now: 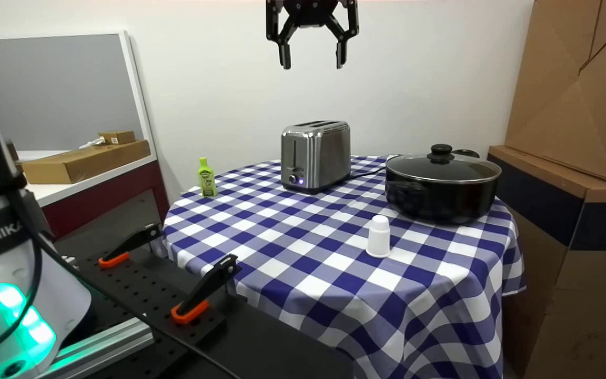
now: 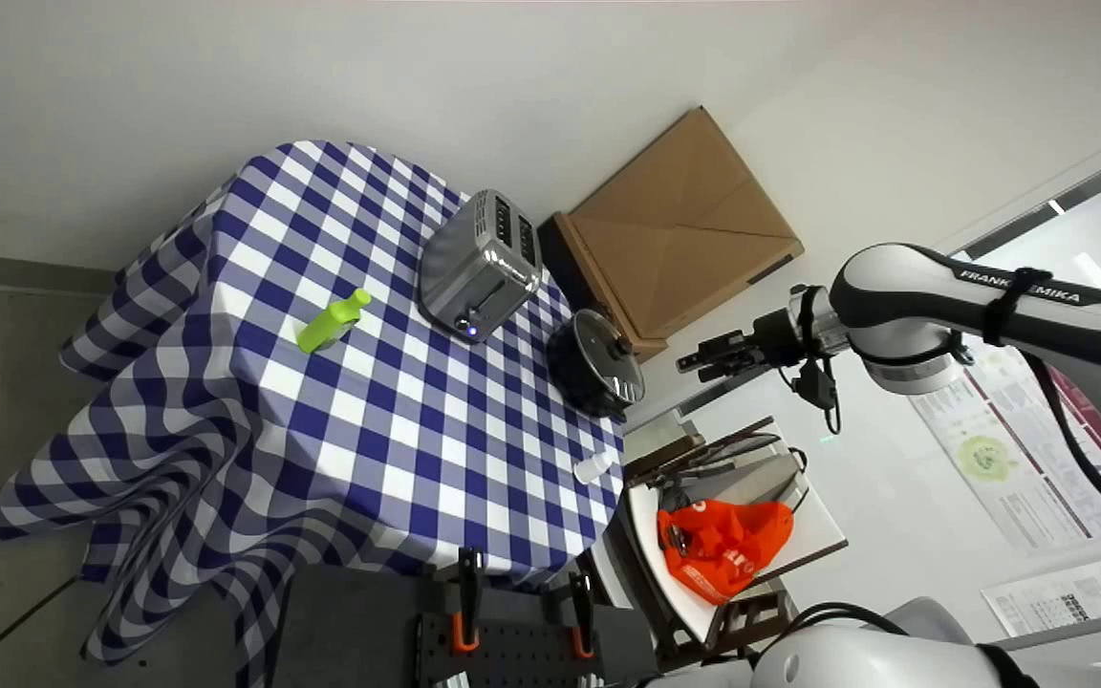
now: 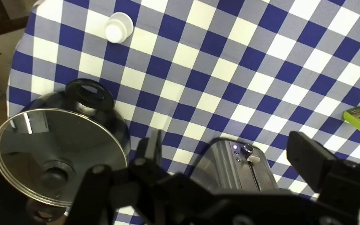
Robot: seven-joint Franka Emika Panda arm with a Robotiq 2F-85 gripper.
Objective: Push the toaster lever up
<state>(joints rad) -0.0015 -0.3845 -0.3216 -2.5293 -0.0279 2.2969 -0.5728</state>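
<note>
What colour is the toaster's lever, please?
The lever looks silvery, showing best in the wrist view.

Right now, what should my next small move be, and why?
I'd probably lower the open gripper toward the toaster, on the side with the lever: it sits low in its slot, by the knob, while the fingers hang high above, touching nothing.

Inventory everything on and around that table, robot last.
Checked tablecloth: one, blue-white, draped centrally
Two-slot toaster: one, silver, on tablecloth
Toaster lever: one, silver, low on toaster
Lidded pot: one, black, on tablecloth
Squeeze bottle: one, green, on tablecloth
Small container: one, white, near pot
Clamps: two, black-orange, by tablecloth
Cardboard boxes: at least four, brown, beyond tablecloth
Bag: one, orange, beyond tablecloth
Robot arm: one, white-black, beside tablecloth
Gripper: one, black, open above tablecloth
</note>
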